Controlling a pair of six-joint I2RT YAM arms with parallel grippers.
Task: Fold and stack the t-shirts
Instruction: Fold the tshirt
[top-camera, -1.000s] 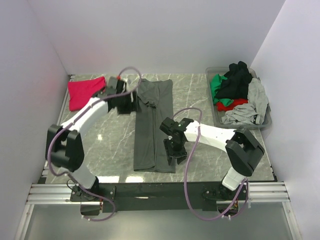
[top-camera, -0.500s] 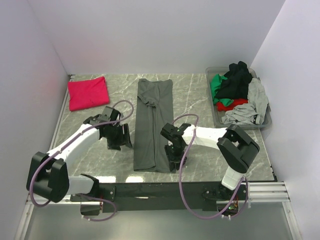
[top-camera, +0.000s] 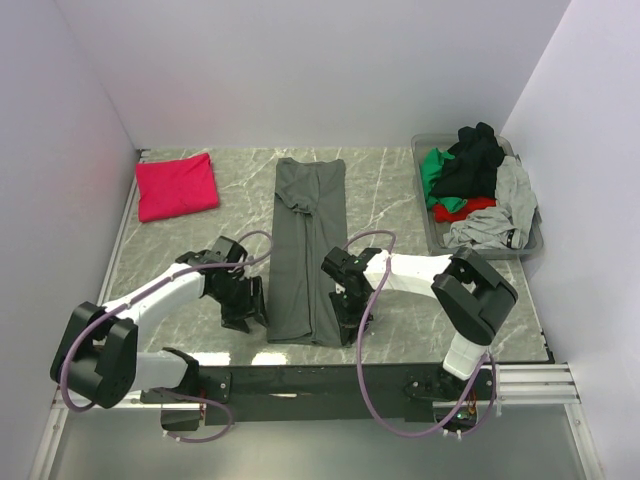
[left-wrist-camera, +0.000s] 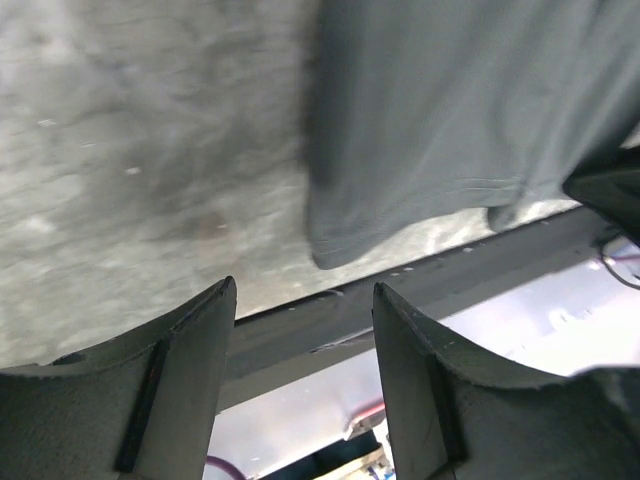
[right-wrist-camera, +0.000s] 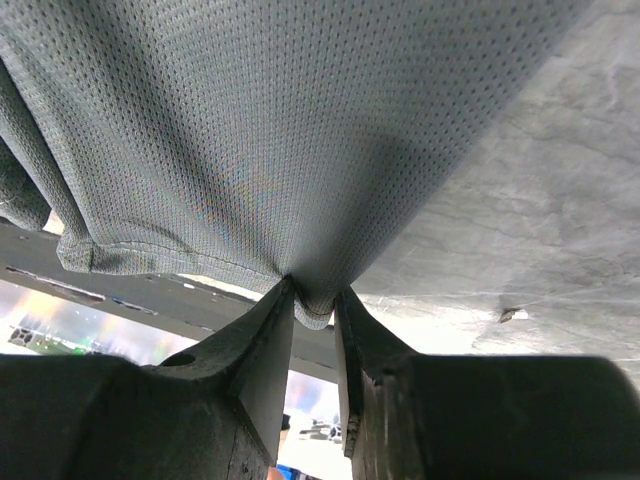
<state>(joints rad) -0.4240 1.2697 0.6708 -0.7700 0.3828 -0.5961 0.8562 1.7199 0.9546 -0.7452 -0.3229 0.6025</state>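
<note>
t-shirts: six counted, one of each colour. charcoal t-shirt (top-camera: 305, 240) lies as one long narrow strip down the middle of the table (top-camera: 400, 190), running 12 to 6 o'clock. magenta t-shirt (top-camera: 177, 186) is folded flat at 10 o'clock, well apart from the strip. one clear tub (top-camera: 428, 228) at 2 o'clock holds a loose heap of four: black t-shirt (top-camera: 472, 158), green t-shirt (top-camera: 431, 172), red t-shirt (top-camera: 463, 207), light grey t-shirt (top-camera: 512, 195).

two arms, both low over the table.

left arm (top-camera: 160, 290): elbow at 8 o'clock, forearm stretched toward the strip. left gripper (top-camera: 243, 312) sits just beside the strip's 9 o'clock edge, near the hem end. wrist view: fingers (left-wrist-camera: 190, 340) spread wide with nothing between them; the strip's near corner is just ahead of the tips, not touching.

right arm (top-camera: 420, 268): elbow at 4 o'clock, forearm running toward 9 o'clock. right gripper (top-camera: 350, 315) points down onto the strip's 3 o'clock edge, near the hem. wrist view: fingers (right-wrist-camera: 270, 330) are nearly together, pinching a bunched bit of the charcoal hem between the tips; the cloth pulls up into the pinch.
</note>
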